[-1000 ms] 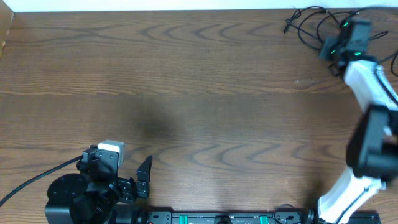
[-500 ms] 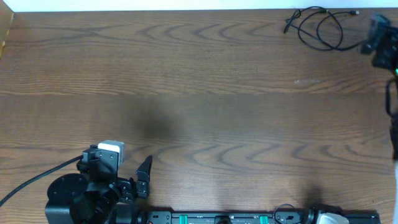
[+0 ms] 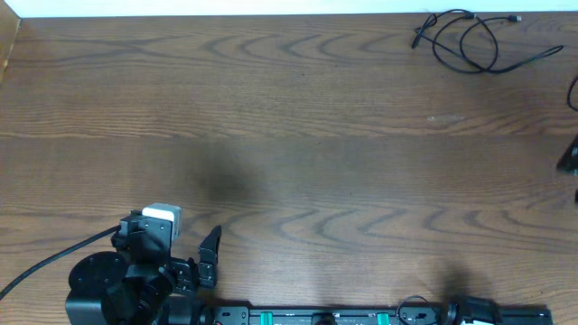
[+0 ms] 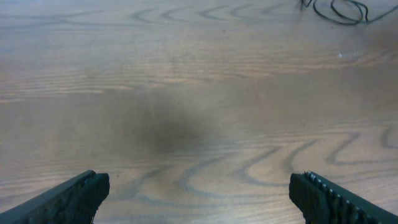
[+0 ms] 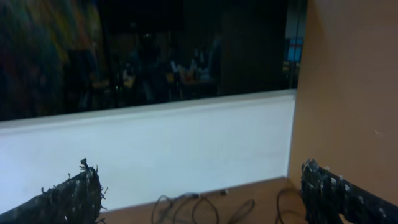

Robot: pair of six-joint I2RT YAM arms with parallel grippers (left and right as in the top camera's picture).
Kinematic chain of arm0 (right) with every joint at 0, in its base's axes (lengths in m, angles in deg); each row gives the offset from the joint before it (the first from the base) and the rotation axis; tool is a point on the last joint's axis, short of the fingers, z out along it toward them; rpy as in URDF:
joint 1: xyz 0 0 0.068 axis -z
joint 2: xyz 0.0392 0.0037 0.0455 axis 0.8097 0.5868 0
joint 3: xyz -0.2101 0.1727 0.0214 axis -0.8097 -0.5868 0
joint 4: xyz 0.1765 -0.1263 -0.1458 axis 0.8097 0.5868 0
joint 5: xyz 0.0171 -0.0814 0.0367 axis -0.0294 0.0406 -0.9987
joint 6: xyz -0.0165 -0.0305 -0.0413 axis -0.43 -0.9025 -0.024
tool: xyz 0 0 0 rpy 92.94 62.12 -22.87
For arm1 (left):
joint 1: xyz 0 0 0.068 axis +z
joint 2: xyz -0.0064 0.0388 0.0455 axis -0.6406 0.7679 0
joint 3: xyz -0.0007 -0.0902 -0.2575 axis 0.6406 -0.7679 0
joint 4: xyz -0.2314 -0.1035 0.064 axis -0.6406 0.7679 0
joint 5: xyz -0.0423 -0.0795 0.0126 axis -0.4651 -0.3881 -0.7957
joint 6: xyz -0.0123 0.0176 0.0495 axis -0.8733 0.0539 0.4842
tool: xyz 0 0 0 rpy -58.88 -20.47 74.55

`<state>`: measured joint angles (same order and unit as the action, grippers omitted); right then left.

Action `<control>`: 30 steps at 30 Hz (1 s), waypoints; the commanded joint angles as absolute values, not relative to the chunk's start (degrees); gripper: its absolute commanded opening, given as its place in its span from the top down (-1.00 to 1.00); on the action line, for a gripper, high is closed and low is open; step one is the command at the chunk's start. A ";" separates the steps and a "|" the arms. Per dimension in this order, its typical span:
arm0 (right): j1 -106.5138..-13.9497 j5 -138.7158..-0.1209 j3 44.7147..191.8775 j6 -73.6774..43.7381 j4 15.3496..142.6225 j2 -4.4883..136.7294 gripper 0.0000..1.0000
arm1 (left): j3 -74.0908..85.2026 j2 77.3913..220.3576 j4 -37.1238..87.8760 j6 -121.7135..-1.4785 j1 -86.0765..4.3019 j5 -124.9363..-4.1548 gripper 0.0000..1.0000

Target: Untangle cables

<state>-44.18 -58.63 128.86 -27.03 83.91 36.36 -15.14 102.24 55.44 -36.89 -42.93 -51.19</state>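
Observation:
The cables (image 3: 470, 41) are thin black cords lying in loose overlapping loops at the table's far right corner, one end trailing right. They also show small at the top right of the left wrist view (image 4: 339, 7) and along the bottom of the right wrist view (image 5: 205, 208). My left gripper (image 4: 202, 196) is open over bare wood near the front left, far from the cables. My right gripper (image 5: 202, 196) is open and empty, raised and looking across the cables at the wall. Overhead, only a dark bit of the right arm (image 3: 569, 155) shows at the right edge.
The left arm's base (image 3: 108, 284) and its thick black cord (image 3: 45, 262) sit at the front left corner. A black rail (image 3: 343, 316) runs along the front edge. A white wall (image 5: 155, 143) stands behind the table's far edge, and a tan panel (image 5: 354, 93) at the right.
The right arm has drawn back from the cables and gone off the right edge of the overhead view. The cables now lie uncovered with one end stretched rightward. The left arm has not moved.

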 commanded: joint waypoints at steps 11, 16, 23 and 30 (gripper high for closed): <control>-44.35 -50.26 129.02 -27.67 100.85 33.72 -0.99 | -14.73 102.20 55.44 -35.88 -42.80 -51.26 -1.00; -44.35 -49.41 129.02 -27.67 106.91 33.70 -0.99 | -14.73 102.20 55.44 -35.88 -42.80 -51.26 -1.00; -44.35 -49.93 129.02 -27.65 119.52 33.72 -0.98 | -14.73 102.20 55.44 -35.88 -42.80 -51.26 -1.00; -44.35 -56.27 129.00 -26.93 126.89 33.70 -0.98 | -14.73 102.20 55.44 -35.88 -42.80 -51.26 -1.00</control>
